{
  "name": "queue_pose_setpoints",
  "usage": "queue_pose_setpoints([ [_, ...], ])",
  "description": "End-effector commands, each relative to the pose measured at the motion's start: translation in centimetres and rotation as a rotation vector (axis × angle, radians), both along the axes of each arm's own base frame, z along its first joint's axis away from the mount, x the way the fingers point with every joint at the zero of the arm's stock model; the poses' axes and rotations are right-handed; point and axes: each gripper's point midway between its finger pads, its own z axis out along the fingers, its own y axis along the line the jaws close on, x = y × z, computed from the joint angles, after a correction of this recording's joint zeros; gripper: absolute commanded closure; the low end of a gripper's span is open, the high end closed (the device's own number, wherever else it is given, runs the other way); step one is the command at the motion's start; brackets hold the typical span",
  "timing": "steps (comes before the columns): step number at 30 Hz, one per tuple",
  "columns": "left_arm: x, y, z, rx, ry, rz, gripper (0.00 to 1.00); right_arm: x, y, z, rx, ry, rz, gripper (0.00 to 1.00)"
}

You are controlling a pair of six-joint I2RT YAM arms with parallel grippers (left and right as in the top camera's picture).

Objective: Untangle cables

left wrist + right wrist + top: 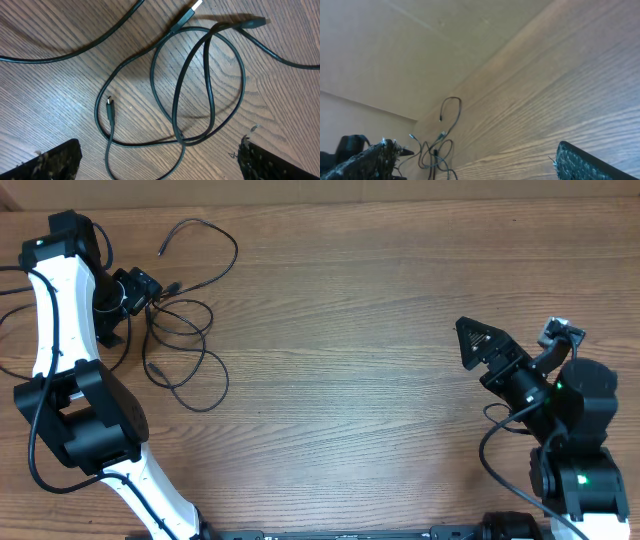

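The cables (185, 330) are thin black cords lying tangled in overlapping loops at the table's far left. One strand arcs up to a plug end (161, 252). My left gripper (155, 288) hovers at the tangle's upper left edge, open and empty. In the left wrist view the cable loops (210, 90) cross each other between and ahead of the open left fingers (160, 162), with a silver-tipped plug (192, 9) and a small plug (109, 106) showing. My right gripper (475, 340) is far to the right, open and empty (475, 162). The cables show small and distant in the right wrist view (437, 145).
The wooden table (360, 300) stretches bare between the two arms. The left arm's white links (50, 310) and its thicker black cable (20, 315) lie along the left edge. The right arm's base (575, 450) stands at the lower right.
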Motion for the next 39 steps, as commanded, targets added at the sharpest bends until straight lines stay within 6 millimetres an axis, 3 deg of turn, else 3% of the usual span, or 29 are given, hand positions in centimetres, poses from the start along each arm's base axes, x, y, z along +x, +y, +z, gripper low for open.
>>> queue_pose_setpoints([
  [1,0.0,-0.1,-0.3,0.006,0.007,-0.005,0.0,-0.2,-0.2,0.1,-0.005,-0.01,-0.012,0.0],
  [16,0.0,-0.1,-0.3,0.006,0.006,-0.005,0.0,0.2,-0.2,-2.0,-0.004,0.07,-0.012,0.0],
  [39,0.0,0.0,-0.3,0.006,0.007,-0.004,0.0,-3.4,-0.1,0.3,-0.005,-0.013,-0.012,0.0],
])
